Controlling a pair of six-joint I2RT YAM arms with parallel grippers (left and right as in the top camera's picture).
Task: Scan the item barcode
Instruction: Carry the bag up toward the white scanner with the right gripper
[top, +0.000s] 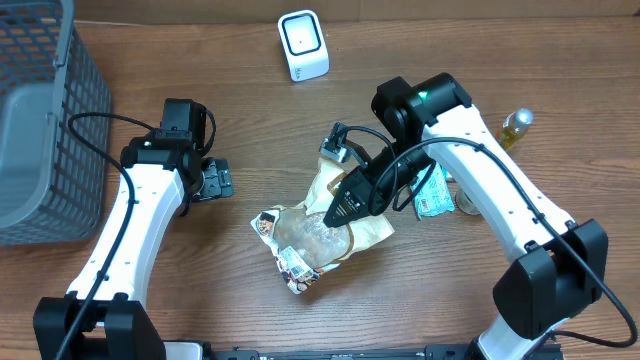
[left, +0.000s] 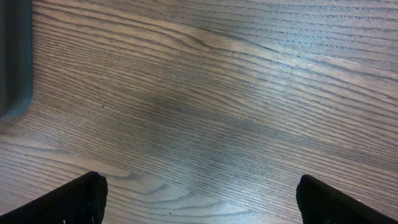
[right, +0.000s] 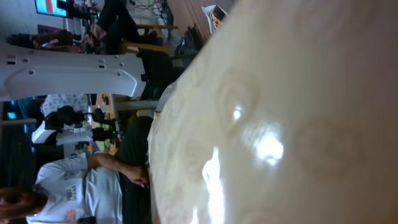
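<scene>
A grey mesh basket (top: 40, 120) sits at the far left of the wooden counter (top: 220, 300); its dark corner also shows at the edge of the left wrist view. Just to its right, the left claw (top: 218, 181) hovers low over bare wood with nothing in it. Its two black fingers (left: 81, 199) stand wide apart at the bottom corners of its own camera's view, with only wood grain between them.

Further right, near the far edge of the counter, stands the white scanner (top: 303, 45), well apart from both arms.

The snack bag (top: 320, 240), the item to be scanned, hangs crumpled from the right claw above the middle of the counter, nearer the front edge than the scanner. It is cream and brown with a clear window, and a printed label shows at its lower left end. The right claw (top: 338, 212) is over the bag's upper right part with its fingers together. It is pinching the film there, though the dark fingers hide the contact itself. The right wrist view is almost filled by the bag's glossy cream surface, very close to the lens.

Just right of the bag, partly under the right arm, is a teal packet (top: 435, 197). Beyond it stands a small yellowish bottle.
</scene>
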